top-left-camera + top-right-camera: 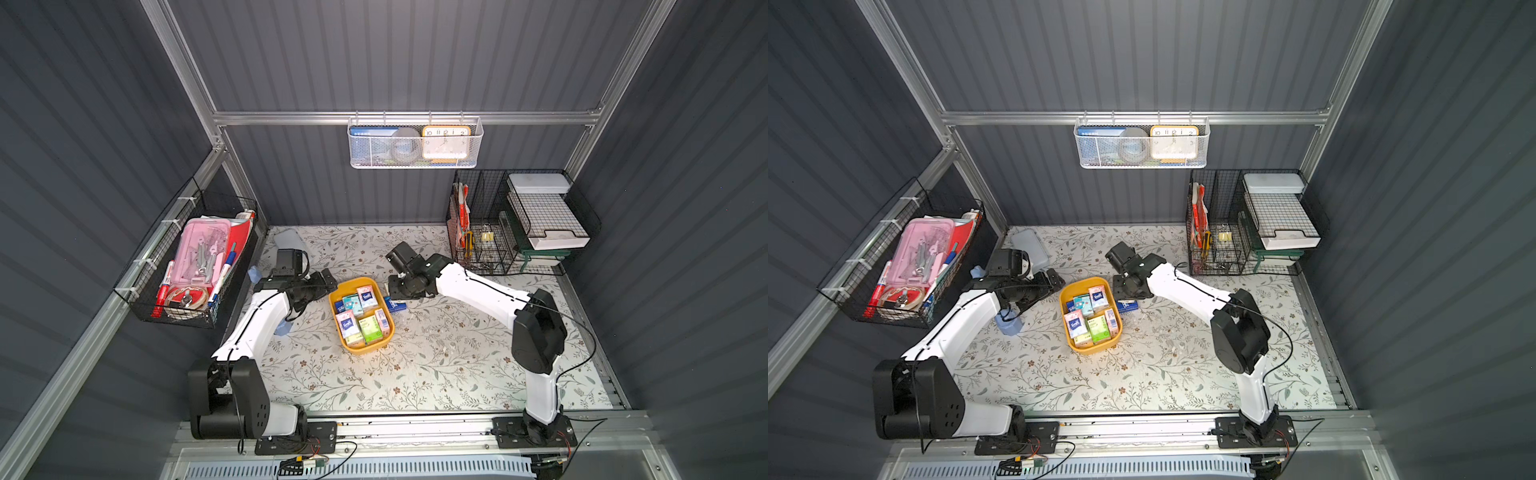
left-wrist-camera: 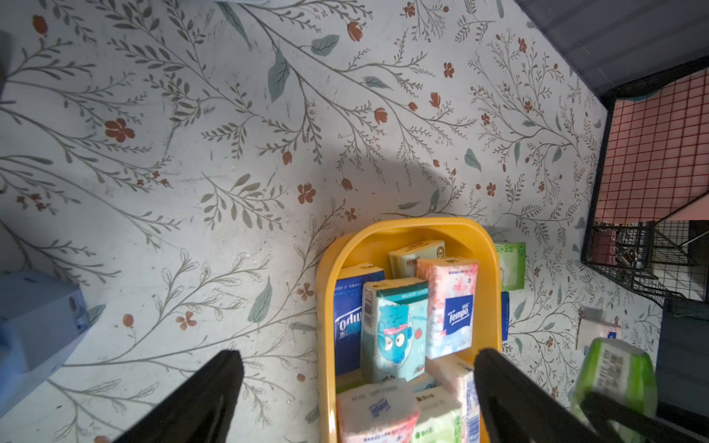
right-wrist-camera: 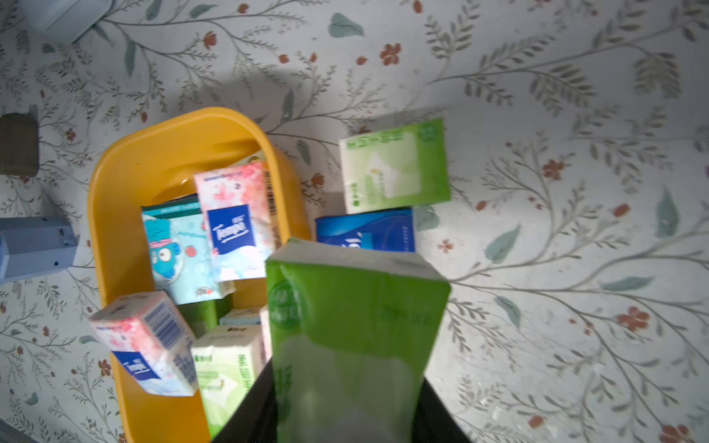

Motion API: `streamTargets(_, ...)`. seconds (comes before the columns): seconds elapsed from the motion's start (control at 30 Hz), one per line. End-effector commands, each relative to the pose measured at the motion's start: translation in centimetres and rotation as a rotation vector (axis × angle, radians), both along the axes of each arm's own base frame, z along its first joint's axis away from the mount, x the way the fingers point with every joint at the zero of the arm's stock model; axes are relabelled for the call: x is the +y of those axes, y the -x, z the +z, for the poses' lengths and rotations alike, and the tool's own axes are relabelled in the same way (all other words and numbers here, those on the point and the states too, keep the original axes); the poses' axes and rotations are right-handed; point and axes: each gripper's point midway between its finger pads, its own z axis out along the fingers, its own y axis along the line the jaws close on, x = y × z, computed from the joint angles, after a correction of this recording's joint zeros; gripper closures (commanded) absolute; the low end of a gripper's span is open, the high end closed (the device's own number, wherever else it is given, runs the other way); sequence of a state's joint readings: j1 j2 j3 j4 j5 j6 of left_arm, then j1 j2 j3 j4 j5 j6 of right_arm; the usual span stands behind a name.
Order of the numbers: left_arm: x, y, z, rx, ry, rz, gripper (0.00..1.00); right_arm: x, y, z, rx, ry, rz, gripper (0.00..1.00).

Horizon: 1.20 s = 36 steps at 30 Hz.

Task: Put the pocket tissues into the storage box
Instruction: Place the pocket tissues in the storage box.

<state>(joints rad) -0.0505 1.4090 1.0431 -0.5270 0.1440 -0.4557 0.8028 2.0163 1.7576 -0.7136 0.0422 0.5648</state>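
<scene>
You see one mustard-yellow storage box (image 3: 115, 172) with two packets just beside it, a pale green packet (image 3: 395, 165) and a dark blue packet (image 3: 364, 230), while your right pincer (image 3: 345, 414) pinches a lime-green packet (image 3: 356, 307) and your left pincer (image 2: 356, 356) is spread.

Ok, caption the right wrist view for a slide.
Right end effector grips a green tissue packet near the yellow storage box; another green packet and a dark blue packet lie outside it.

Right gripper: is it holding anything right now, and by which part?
Yes: the right gripper holds a green tissue packet, clamped at the end nearest the wrist; the far end sticks out free.
</scene>
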Motion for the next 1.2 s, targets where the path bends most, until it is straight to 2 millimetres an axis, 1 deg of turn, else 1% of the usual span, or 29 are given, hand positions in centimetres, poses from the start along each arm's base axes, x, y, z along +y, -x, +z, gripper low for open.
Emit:
streamTargets(0.0,0.6,1.1,-0.3,0.019,-0.018,0.021,0.01,2.6,1.6,-0.1,0.031,0.005,0.124,0.58)
streamTargets(0.03,0.6,1.3,-0.4,0.023,-0.021,0.022,0.01,3.6,1.8,-0.1,0.032,-0.003,0.150,0.58)
streamTargets(0.13,0.9,1.7,-0.6,0.034,-0.031,0.027,0.01,5.4,2.1,-0.6,0.033,0.023,0.206,0.57)
streamTargets(0.2,1.1,2.0,-0.6,0.035,-0.042,0.029,0.01,5.9,2.2,-1.3,0.049,0.048,0.230,0.56)
streamTargets(0.23,1.2,2.0,-0.5,0.034,-0.048,0.029,0.01,6.2,2.2,-1.3,0.051,0.053,0.243,0.56)
streamTargets(0.33,1.5,2.2,-0.1,0.028,-0.068,0.034,0.01,6.5,2.1,-2.1,0.056,0.078,0.269,0.55)
streamTargets(0.53,1.8,2.3,0.5,0.011,-0.084,0.033,0.01,6.5,2.2,-3.3,0.059,0.128,0.292,0.54)
streamTargets(0.63,1.9,2.3,0.6,0.010,-0.092,0.030,0.01,6.7,2.2,-3.5,0.055,0.136,0.300,0.51)
streamTargets(0.73,1.8,2.4,0.7,0.008,-0.095,0.023,0.01,7.0,2.3,-3.4,0.052,0.129,0.299,0.42)
streamTargets(0.77,1.8,2.4,0.7,0.011,-0.094,0.024,0.01,7.0,2.2,-3.3,0.051,0.126,0.297,0.37)
streamTargets(0.83,1.8,2.4,0.8,0.009,-0.096,0.021,0.01,7.1,2.2,-3.0,0.047,0.119,0.294,0.33)
streamTargets(0.93,1.8,2.3,1.0,0.001,-0.094,0.015,0.01,7.0,1.9,-1.8,0.025,0.107,0.280,0.27)
streamTargets(1.03,1.8,1.9,1.6,-0.022,-0.128,-0.026,0.01,6.3,1.2,-0.1,-0.004,0.090,0.250,0.26)
streamTargets(1.07,1.8,1.4,2.1,-0.039,-0.130,-0.026,0.01,6.0,1.0,0.6,-0.009,0.081,0.240,0.26)
streamTargets(1.17,0.9,0.7,2.8,-0.043,-0.094,-0.062,0.01,4.3,0.2,2.0,-0.016,0.062,0.203,0.26)
